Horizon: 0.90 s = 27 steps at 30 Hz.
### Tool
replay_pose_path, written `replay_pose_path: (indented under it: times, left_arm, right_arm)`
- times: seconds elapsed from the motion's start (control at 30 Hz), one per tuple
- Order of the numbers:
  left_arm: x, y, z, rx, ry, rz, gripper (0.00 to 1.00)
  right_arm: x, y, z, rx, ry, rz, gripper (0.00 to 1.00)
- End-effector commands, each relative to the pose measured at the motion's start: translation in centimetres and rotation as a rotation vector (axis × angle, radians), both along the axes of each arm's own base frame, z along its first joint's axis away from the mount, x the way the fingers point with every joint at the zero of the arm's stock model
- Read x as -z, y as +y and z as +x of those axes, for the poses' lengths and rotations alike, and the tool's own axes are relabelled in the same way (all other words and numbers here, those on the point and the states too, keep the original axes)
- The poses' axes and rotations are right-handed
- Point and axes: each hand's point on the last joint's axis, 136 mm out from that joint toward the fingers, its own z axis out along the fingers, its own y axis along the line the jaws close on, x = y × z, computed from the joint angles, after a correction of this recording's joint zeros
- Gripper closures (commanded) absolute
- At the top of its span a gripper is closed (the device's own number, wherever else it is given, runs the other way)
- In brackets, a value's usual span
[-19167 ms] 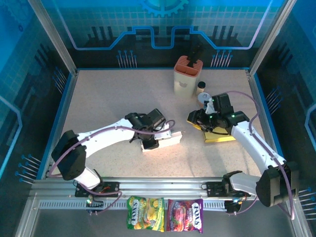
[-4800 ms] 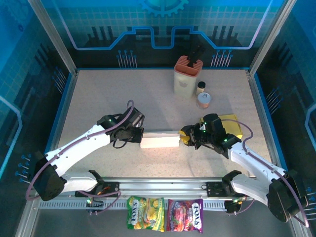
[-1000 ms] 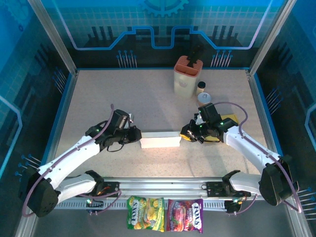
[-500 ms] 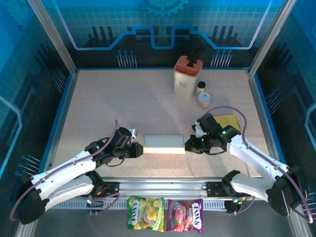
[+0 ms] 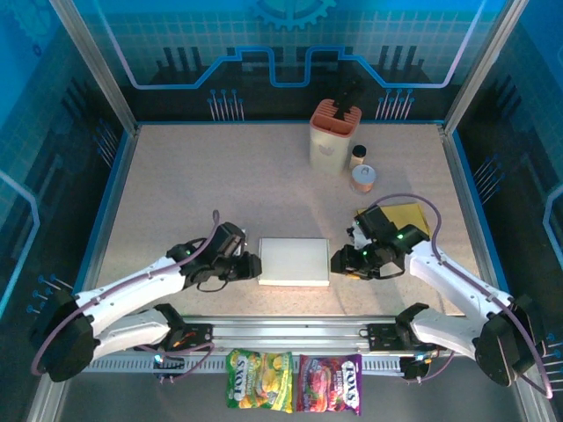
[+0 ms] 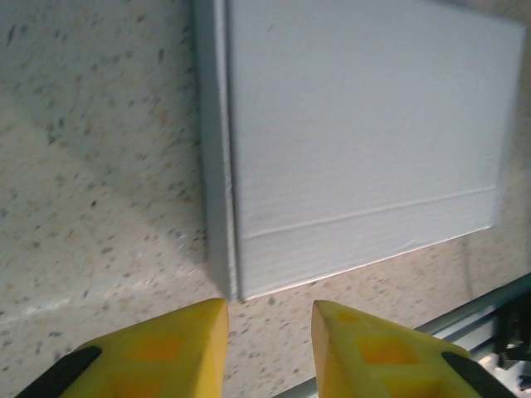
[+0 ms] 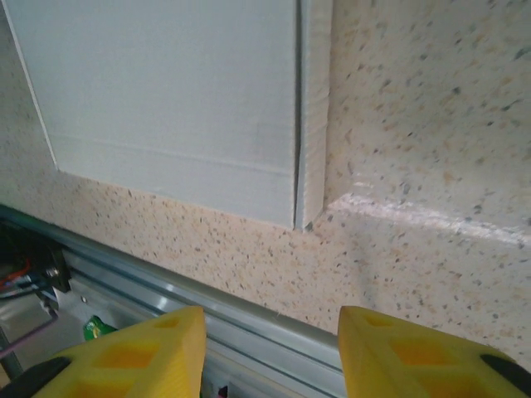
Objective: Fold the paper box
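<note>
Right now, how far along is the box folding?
Looks nearly finished. The white box lies closed and flat on the table. Nothing is in hand: the left gripper and right gripper sit open at its two ends, not touching it. What is left seems only to be backing away.

A beige speckled tabletop [image 5: 220, 185], edged in blue at the sides and back, carries everything. A flat white paper box [image 5: 295, 261] lies closed on it near the front edge, about midway across, its long sides parallel to that edge. To the right and a little farther back lies a flat yellow sheet [image 5: 412, 215], partly hidden. Toward the back right stands a cream holder with an orange slotted top [image 5: 335, 136]. Just beside it are a small brown-capped bottle [image 5: 359, 156] and a round tin with a pinkish side [image 5: 363, 179].
</note>
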Motion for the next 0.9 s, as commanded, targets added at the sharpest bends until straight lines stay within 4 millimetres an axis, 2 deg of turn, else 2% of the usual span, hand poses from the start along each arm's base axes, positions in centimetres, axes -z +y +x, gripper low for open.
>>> replay_pose_path:
  times: [0.0, 0.03, 0.07, 0.1, 0.17, 0.27, 0.37, 0.47, 0.53, 0.57, 0.6, 0.67, 0.77, 0.87]
  left_arm:
    - [-2.0, -0.2, 2.3, -0.068, 0.010, -0.088, 0.62]
    - [-2.7, 0.1, 3.2, -0.101, -0.001, -0.120, 0.59]
    - [-3.5, 0.6, 4.1, -0.130, -0.021, -0.150, 0.41]
    - [-4.3, 1.1, 5.0, -0.154, -0.048, -0.174, 0.02]
    - [-6.6, 2.4, 6.7, -0.189, -0.138, -0.207, 0.01]
    - [-8.9, 4.6, 8.4, -0.230, -0.265, -0.162, 0.01]
    - [-9.8, 7.4, 9.4, -0.314, -0.338, -0.056, 0.01]
    - [-9.9, 9.9, 10.1, -0.378, -0.386, 0.059, 0.01]
    - [-9.8, 12.4, 10.5, -0.465, -0.407, 0.175, 0.01]
    - [-9.7, 14.1, 10.5, -0.531, -0.412, 0.250, 0.01]
    - [-9.6, 15.6, 10.5, -0.585, -0.417, 0.316, 0.01]
    - [-9.7, 17.9, 10.6, -0.645, -0.464, 0.444, 0.01]
    - [-9.5, 19.4, 11.4, -0.591, -0.559, 0.585, 0.01]
    - [-8.7, 20.2, 12.3, -0.546, -0.629, 0.654, 0.01]
  right_arm:
    - [-1.9, -0.5, 1.9, 0.076, -0.057, 0.039, 0.51]
    - [-2.5, -1.1, 2.5, 0.110, -0.093, 0.029, 0.49]
    - [-3.3, -1.9, 3.2, 0.141, -0.145, 0.010, 0.46]
    - [-4.1, -2.7, 3.7, 0.172, -0.191, -0.010, 0.42]
    - [-6.2, -4.8, 4.8, 0.246, -0.305, -0.071, 0.00]
    - [-9.3, -7.9, 5.9, 0.330, -0.462, -0.163, 0.00]
    - [-12.1, -10.4, 6.9, 0.372, -0.659, -0.253, 0.00]
    - [-13.0, -15.2, 7.8, 0.511, -0.762, -0.494, 0.00]
    - [-13.2, -17.9, 8.4, 0.572, -0.830, -0.654, 0.00]
    - [-13.0, -18.3, 8.9, 0.537, -0.874, -0.714, 0.00]
    - [-13.2, -18.3, 9.8, 0.503, -0.939, -0.735, 0.00]
    - [-12.4, -17.6, 11.5, 0.414, -1.071, -0.766, 0.00]
    - [-10.3, -16.8, 13.3, 0.325, -1.201, -0.769, 0.00]
    - [-6.9, -17.1, 14.3, 0.304, -1.157, -0.743, 0.00]
